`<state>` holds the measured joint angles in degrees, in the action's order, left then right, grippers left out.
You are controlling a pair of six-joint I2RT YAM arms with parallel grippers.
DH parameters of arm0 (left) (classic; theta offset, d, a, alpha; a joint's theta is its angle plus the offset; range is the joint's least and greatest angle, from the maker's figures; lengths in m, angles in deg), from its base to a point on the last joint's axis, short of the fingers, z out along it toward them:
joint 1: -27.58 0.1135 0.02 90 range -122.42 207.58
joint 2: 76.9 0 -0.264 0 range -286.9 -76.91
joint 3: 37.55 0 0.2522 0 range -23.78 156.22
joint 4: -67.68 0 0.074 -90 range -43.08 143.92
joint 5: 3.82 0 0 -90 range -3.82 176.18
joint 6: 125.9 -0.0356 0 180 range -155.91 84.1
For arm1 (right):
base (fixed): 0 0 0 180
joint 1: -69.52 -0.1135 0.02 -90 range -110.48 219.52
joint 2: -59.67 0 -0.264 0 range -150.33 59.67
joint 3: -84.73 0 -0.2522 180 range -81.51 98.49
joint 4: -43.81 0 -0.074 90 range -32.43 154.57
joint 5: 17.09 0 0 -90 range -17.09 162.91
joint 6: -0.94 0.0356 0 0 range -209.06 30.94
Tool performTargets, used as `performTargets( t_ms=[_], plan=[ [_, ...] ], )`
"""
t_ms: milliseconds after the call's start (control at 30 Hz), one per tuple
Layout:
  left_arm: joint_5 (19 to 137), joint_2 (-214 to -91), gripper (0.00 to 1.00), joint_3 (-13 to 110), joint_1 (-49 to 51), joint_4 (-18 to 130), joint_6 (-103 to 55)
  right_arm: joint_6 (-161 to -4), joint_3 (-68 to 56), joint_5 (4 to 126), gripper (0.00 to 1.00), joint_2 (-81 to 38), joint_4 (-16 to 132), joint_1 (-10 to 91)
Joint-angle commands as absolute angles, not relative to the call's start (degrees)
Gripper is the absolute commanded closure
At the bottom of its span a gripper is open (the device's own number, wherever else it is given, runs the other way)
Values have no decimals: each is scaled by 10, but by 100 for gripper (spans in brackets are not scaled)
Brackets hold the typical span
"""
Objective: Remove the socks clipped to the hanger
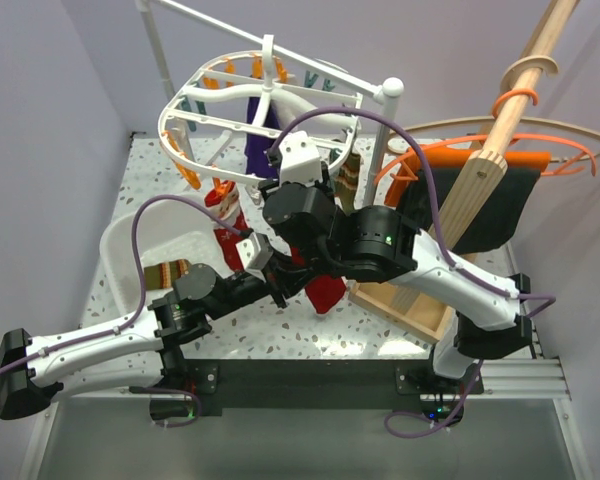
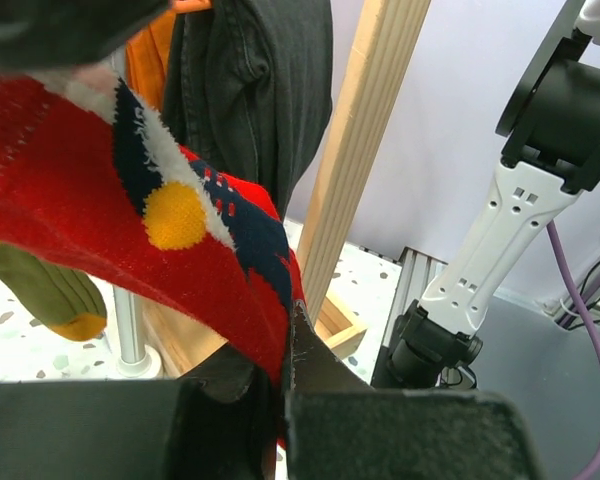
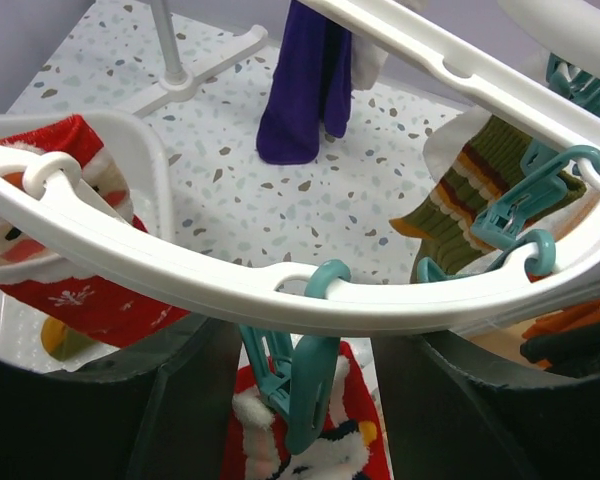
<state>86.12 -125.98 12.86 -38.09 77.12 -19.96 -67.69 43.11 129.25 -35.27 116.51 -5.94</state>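
The left gripper (image 2: 285, 370) is clamped shut on the lower edge of a red Christmas sock (image 2: 80, 180), whose navy, white and yellow pattern stretches up and to the left across the left wrist view. Behind it hang a black cloth (image 2: 250, 80) and an olive sock with an orange toe (image 2: 40, 290), with a wooden post (image 2: 360, 150) just beside them. The right gripper (image 3: 300, 345) is raised under the near rim of the white oval hanger (image 3: 180, 270). Its jaws are about half open, one on each side of a teal clip (image 3: 300, 385), and they touch nothing. That clip bites the white cuff of a red sock (image 3: 330, 450); I cannot tell whether this is the sock that the left gripper holds. A Santa sock (image 3: 70, 280) hangs from the rim on the left, in front of a white bin (image 3: 160, 190). A brown-olive striped sock (image 3: 460, 210) hangs from teal clips on the right. A dark purple sock (image 3: 305, 90) dangles from the far side over the speckled table (image 3: 240, 200). From above, the hanger sits at the far centre of the table, and both arms reach in under it.
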Motion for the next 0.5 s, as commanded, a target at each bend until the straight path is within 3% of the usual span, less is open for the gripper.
performTargets(
  t_ms=[0,267,400,467],
  plan=[
    [844,-1260,100,128,-382,809,-189,-683,454,1321,44,-363,1147,-61],
    [846,-1252,100,121,-382,800,-186,-684,419,1343,61,-348,1115,-61],
    [846,-1252,100,124,-382,787,-185,-690,389,1341,92,-326,1079,-61],
    [844,-1253,100,132,-382,777,-187,-686,380,1343,100,-319,1077,-61]
  ],
)
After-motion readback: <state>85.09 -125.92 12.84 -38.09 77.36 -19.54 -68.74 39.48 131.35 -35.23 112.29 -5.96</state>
